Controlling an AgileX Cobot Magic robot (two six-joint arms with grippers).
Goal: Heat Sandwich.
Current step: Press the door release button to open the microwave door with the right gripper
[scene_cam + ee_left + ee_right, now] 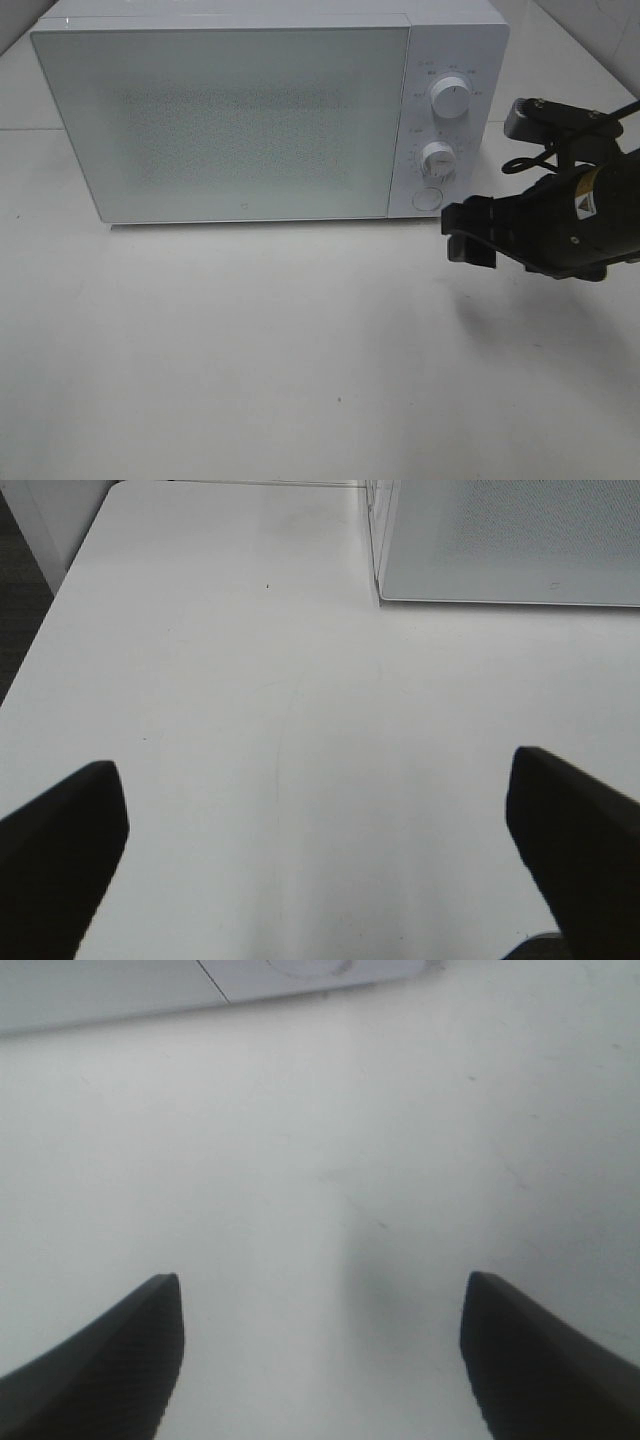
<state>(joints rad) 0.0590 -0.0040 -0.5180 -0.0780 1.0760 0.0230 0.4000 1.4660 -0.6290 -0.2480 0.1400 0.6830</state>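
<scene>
Table edge: in the left wrist view the white table (250,680) ends at a dark drop, well apart from the microwave's corner.
Left gripper (312,780): jaws spread wide over bare tabletop, nothing between them.
Open room: a broad bare stretch of table lies in front of the microwave.
Microwave (250,30): white, at the back of the table; its frosted door (220,120) is closed flush.
Sandwich: in no view; whether it sits behind the door cannot be told.
Controls: two dials (451,98) one above the other, a round button (427,198) below.
Right gripper (462,233): above the table just right of the button, fingers parted, holding nothing, clear of the microwave.
</scene>
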